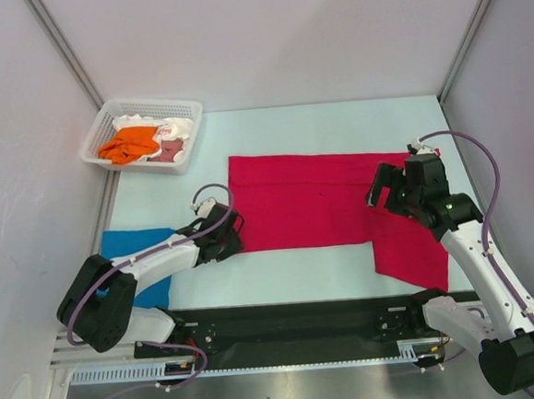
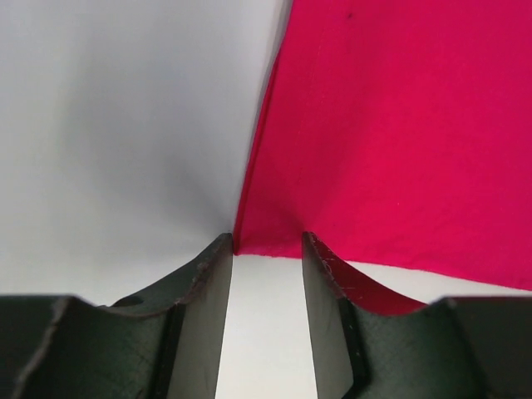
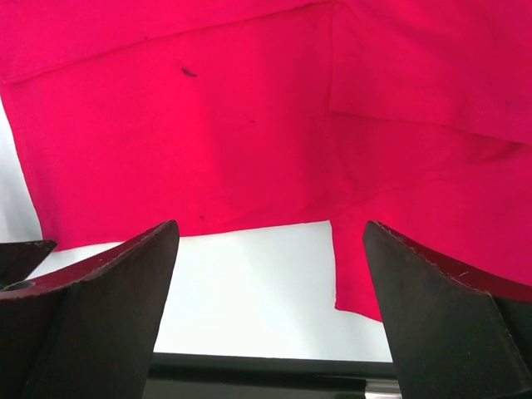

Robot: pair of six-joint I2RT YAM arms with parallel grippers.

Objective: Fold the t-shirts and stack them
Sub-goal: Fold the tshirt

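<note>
We see the large crimson-red cloth t-shirt [image 1: 304, 201] lying partly folded on the pale table [image 1: 335, 125]; the left gripper [image 1: 231, 232] sits at the shirt's near-left corner, jaws half parted, nothing pinched; the right gripper [image 1: 385, 190] hangs over its right part, jaws spread wide, empty; a bright blue cloth t-shirt [image 1: 122, 240] lies under the left arm; orange [image 1: 131, 144], white [image 1: 176, 125] and dusty-pink [image 1: 169, 152] shirts fill the white plastic lattice basket [image 1: 186, 105] at far left.

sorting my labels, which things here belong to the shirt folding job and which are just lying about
Part of the job: red t-shirt, blue t-shirt, orange shirt, pink shirt, white shirt.
Just lying about: white basket, which only holds the last three shirts.
</note>
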